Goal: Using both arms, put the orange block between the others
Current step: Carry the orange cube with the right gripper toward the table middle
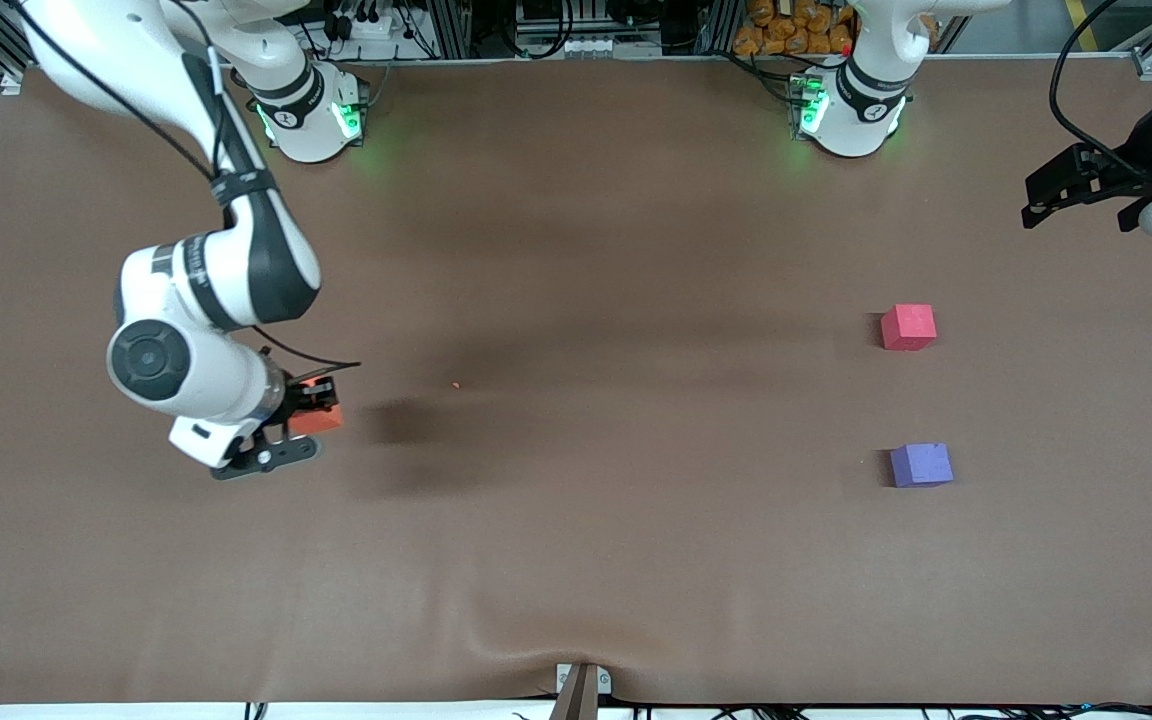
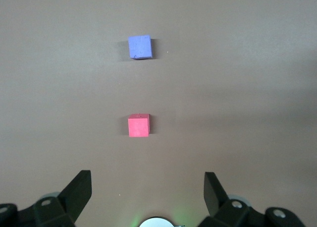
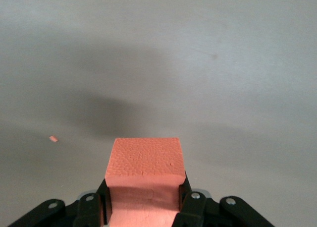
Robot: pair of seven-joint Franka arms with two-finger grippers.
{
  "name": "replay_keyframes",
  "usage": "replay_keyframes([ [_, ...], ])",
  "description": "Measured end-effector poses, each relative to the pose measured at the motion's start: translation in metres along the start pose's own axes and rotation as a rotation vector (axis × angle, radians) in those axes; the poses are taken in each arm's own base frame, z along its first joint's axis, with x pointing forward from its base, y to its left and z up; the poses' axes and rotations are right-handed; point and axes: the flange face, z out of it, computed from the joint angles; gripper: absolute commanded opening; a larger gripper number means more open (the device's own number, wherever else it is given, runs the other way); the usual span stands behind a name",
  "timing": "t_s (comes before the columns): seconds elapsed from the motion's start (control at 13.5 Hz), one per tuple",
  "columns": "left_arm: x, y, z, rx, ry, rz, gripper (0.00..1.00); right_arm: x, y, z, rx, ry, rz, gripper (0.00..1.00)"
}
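Observation:
My right gripper (image 1: 314,408) (image 3: 143,190) is shut on the orange block (image 1: 322,420) (image 3: 144,156) and holds it well above the table at the right arm's end, its shadow falling beside it. The others rest on the table toward the left arm's end: the pinkish-red cube (image 1: 908,327) (image 2: 138,125), and the purple-blue cube (image 1: 921,465) (image 2: 139,47) nearer to the front camera, with a gap between them. My left gripper (image 1: 1076,208) (image 2: 147,181) hangs open and empty, high over the left arm's end of the table, and waits.
A tiny orange crumb (image 1: 455,385) (image 3: 53,138) lies on the brown table cover (image 1: 636,560). The arms' green-lit bases (image 1: 311,115) (image 1: 851,105) stand along the back edge. A small bracket (image 1: 581,688) sits at the front edge.

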Motion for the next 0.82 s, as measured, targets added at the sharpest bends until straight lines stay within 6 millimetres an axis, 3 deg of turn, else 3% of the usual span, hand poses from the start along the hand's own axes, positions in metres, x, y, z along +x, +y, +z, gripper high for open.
replay_keyframes([
  [0.22,0.0,0.0,0.0,0.0,0.001,-0.001,1.0,-0.003,-0.048,-0.011,-0.003,0.014,-0.068,0.0],
  [0.52,0.0,0.0,0.0,0.0,0.002,0.0,1.0,-0.009,-0.107,-0.01,0.052,0.008,-0.098,0.0],
  [0.82,0.0,0.0,0.0,0.0,0.002,-0.001,1.0,-0.025,-0.187,-0.006,0.039,-0.004,-0.039,0.0],
])
